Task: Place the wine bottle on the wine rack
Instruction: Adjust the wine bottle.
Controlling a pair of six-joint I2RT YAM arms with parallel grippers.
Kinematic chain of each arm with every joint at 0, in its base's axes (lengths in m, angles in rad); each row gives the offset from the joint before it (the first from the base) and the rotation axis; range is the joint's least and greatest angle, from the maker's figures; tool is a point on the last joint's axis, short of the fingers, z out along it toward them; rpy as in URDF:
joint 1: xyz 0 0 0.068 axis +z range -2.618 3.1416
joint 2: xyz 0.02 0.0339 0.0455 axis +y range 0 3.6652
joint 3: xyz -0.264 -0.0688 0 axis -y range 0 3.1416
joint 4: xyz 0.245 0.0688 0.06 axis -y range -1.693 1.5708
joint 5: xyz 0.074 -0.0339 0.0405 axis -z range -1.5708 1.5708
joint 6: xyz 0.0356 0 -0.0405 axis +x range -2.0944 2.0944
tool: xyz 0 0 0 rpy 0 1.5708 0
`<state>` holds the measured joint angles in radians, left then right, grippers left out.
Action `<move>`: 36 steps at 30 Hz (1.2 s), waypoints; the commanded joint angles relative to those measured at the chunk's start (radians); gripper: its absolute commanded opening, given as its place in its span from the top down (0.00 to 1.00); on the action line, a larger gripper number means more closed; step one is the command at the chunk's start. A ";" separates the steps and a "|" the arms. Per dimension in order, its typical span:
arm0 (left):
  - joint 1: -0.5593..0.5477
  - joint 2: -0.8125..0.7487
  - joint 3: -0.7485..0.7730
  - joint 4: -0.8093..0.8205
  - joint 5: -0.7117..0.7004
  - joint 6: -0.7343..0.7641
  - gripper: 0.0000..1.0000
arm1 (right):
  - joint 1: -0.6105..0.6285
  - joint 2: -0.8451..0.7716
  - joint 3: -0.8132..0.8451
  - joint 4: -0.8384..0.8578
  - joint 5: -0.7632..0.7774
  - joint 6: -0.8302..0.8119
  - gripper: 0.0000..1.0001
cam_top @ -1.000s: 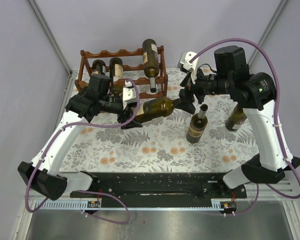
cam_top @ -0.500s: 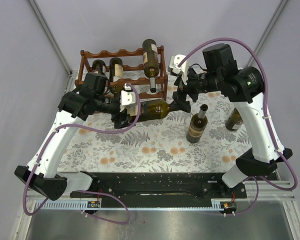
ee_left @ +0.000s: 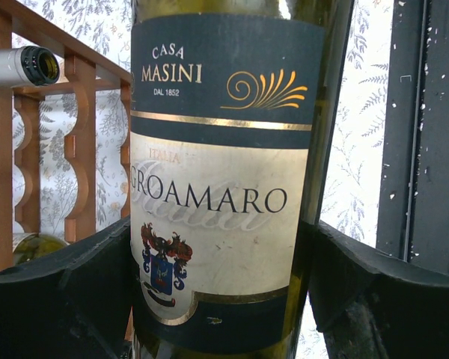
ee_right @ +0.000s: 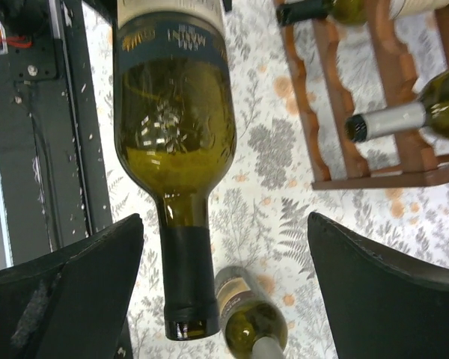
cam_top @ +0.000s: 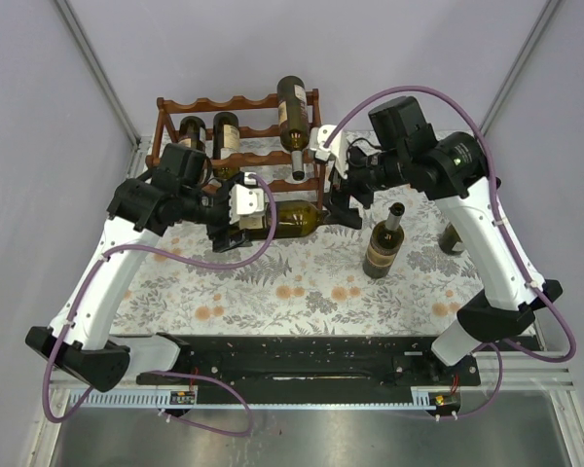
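A green wine bottle (cam_top: 294,216) with a "Groamaro" label (ee_left: 217,194) hangs level above the table, just in front of the reddish-brown wine rack (cam_top: 238,102). My left gripper (cam_top: 245,216) is shut on the bottle's body, with black fingers (ee_left: 60,292) pressed on both sides of the label. My right gripper (cam_top: 346,199) is open. Its fingers (ee_right: 389,284) stand wide apart on either side of the bottle's neck (ee_right: 187,277) and do not touch it. The rack also shows in the right wrist view (ee_right: 329,97).
The rack holds three bottles: one on the top right (cam_top: 294,112) and two at the left (cam_top: 190,131) (cam_top: 224,136). One bottle (cam_top: 383,241) stands upright on the floral cloth right of the held one. Another (cam_top: 453,236) stands behind the right arm.
The held bottle has moved left toward the rack and gone from tilted to level. Both arms moved left with it.
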<state>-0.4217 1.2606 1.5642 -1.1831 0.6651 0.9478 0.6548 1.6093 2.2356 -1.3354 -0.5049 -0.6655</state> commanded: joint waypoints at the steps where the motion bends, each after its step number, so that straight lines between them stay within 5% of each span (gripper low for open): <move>1: 0.001 -0.066 0.023 0.074 0.013 0.042 1.00 | 0.023 -0.060 -0.105 -0.197 0.049 0.001 0.03; 10: 0.001 -0.075 -0.001 0.076 -0.039 0.074 1.00 | 0.042 -0.126 -0.271 -0.117 0.109 0.012 0.05; 20: 0.001 -0.081 -0.004 0.065 -0.042 0.086 1.00 | 0.059 -0.091 -0.281 -0.088 0.105 0.010 0.19; 31: 0.001 -0.086 -0.015 0.060 -0.007 0.088 1.00 | 0.085 -0.049 -0.268 -0.061 0.101 0.015 0.18; 36: 0.000 -0.090 -0.016 0.062 0.004 0.089 1.00 | 0.094 -0.042 -0.268 -0.051 0.098 0.018 0.26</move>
<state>-0.4217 1.2198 1.5303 -1.1954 0.5907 1.0183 0.7330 1.5661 1.9499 -1.3556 -0.4088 -0.6548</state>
